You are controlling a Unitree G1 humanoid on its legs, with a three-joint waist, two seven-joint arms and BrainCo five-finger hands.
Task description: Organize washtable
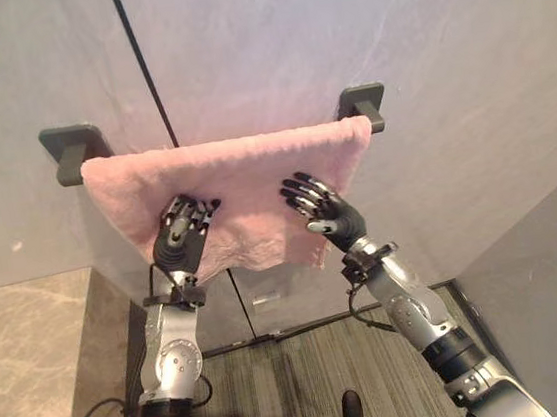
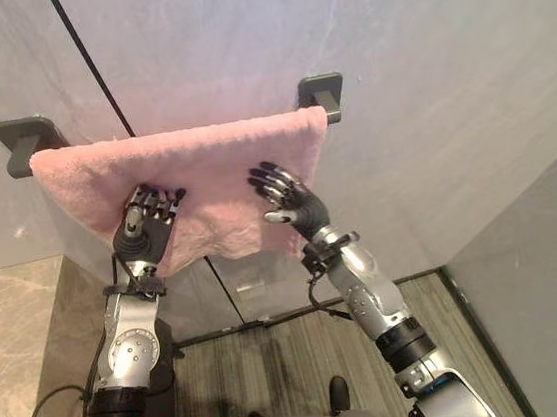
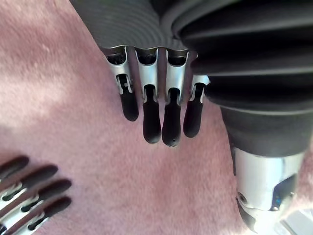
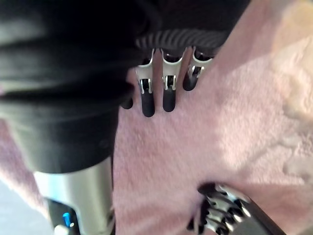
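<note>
Hanging over rail between two dark brackets (image 1: 72,149) on grey wall (image 1: 411,42), pink towel (image 1: 244,172) faced robot. Left hand (image 1: 186,229) and right hand (image 1: 316,204) rested flat on towel front, fingers straight, clasping nothing, probably set side by side to smooth cloth level. Towel looked soft, fluffy, pale pink. Top fold ran even. Lower edge hung uneven, drooping under right hand.
</note>
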